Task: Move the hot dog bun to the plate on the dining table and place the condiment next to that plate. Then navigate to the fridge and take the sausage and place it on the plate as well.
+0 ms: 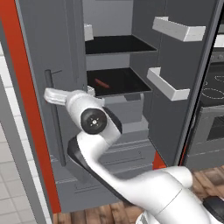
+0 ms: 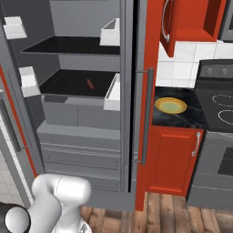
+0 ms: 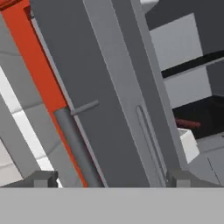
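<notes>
So the fridge (image 1: 131, 65) is standing open, and the sausage (image 1: 101, 83) is lying on the lower black shelf, its long axis running roughly 10-to-4 in the left base view. The gripper (image 3: 111, 178) has its jaws spread wide with nothing in them, facing the open left door (image 3: 100, 87) and its bar handle (image 3: 76, 144). From the hand view the sausage sits off toward 3 o'clock past the door's edge, so I'd guess that door edge is what's in the way.

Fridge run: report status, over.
Gripper open, empty, beside the door handle. Fridge open; sausage lying on the lower black shelf. Left door's edge blocking it.
</notes>
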Tool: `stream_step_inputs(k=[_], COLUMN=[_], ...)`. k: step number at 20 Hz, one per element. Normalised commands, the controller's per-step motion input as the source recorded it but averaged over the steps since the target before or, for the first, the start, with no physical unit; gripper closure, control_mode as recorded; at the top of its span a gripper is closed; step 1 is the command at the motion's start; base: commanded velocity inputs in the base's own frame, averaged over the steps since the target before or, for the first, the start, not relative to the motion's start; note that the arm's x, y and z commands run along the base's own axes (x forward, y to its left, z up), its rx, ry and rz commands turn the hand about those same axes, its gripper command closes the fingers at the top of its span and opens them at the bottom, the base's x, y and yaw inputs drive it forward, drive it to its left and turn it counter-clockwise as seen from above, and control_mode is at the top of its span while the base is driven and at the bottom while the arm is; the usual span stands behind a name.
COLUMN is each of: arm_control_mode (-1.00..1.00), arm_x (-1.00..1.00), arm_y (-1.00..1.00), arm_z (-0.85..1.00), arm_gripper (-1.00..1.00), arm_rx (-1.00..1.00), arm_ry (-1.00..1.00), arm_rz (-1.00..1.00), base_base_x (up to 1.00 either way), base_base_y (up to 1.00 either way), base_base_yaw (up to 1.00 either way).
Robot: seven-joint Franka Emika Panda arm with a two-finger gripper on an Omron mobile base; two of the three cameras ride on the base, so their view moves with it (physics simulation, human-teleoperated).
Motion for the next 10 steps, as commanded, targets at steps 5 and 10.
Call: stream_step_inputs(k=[5, 10], arm_control_mode=[-1.0, -1.0], arm_x=[-0.06, 0.2], arm_y=[-1.0, -0.95], arm_z=[0.12, -0.02], arm_gripper=[-1.0, -1.0], arm_rx=[0.36, 0.35], arm_ry=[0.13, 0.09], arm_rz=[-0.01, 0.01], base_base_x=[0.0, 0.0], base_base_y=[0.0, 0.0], base_base_yaw=[0.0, 0.0])
